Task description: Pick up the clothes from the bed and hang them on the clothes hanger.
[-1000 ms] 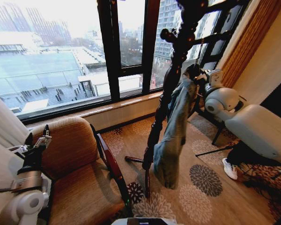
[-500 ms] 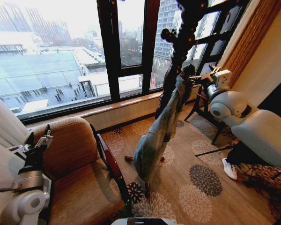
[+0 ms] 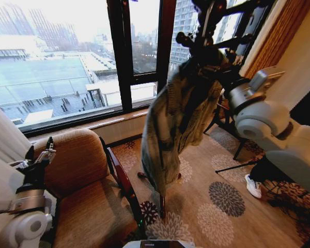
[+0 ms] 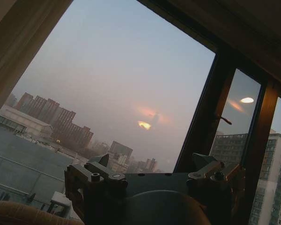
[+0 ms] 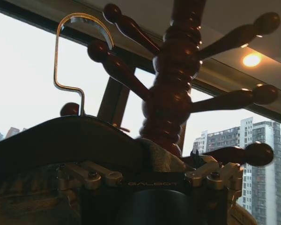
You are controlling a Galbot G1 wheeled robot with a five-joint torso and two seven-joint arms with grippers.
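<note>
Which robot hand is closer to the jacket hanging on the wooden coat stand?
The right. The right gripper is up against the jacket at the coat stand. The left gripper is parked far off, beside the armchair.

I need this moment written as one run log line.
right gripper: open against jacket at coat stand | hanger hook: near peg, not on it | left gripper: idle above armchair

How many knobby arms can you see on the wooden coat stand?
6 in the right wrist view of the coat stand: three by the hanger hook, three toward the ceiling light. More may hide behind the jacket.
</note>
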